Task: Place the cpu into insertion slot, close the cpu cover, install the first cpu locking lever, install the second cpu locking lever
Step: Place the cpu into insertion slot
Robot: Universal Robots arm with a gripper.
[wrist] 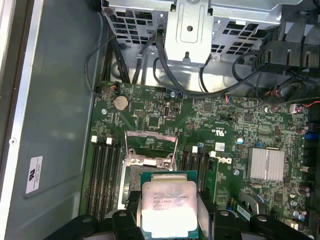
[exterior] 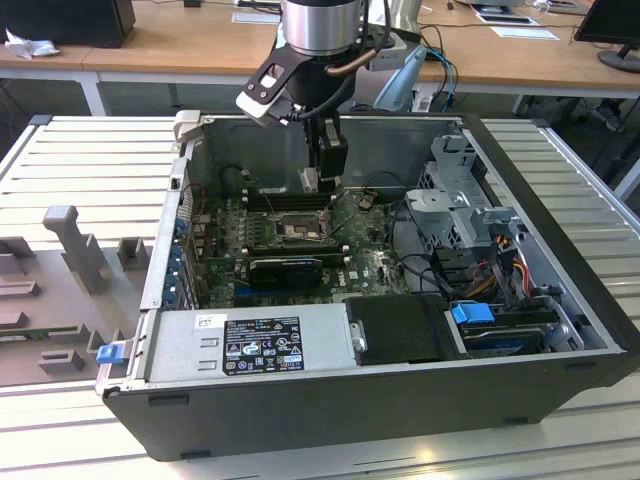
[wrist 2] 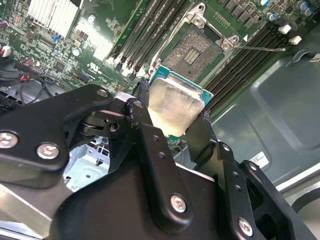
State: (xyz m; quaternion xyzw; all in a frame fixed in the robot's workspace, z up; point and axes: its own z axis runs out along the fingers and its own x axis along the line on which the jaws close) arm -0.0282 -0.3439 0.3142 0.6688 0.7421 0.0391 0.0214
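Holding the cpu (wrist: 169,207) clamped between its 2 fingers (wrist 2: 202,135), the gripper (wrist 2: 172,112) hovers above the insertion slot (wrist 2: 194,49) (uncovered); keeping the chip level and square to that slot should ease seating.

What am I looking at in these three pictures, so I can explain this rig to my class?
One picture looks from outside: a robot arm reaches down into an open computer case on a slatted table. The two wrist views come from cameras riding on the arm, looking past its fingers at the green motherboard. The fingers are shut on the cpu, a small square chip with a silvery face. It hangs above the board, not yet in the insertion slot, the square socket between the memory slots.
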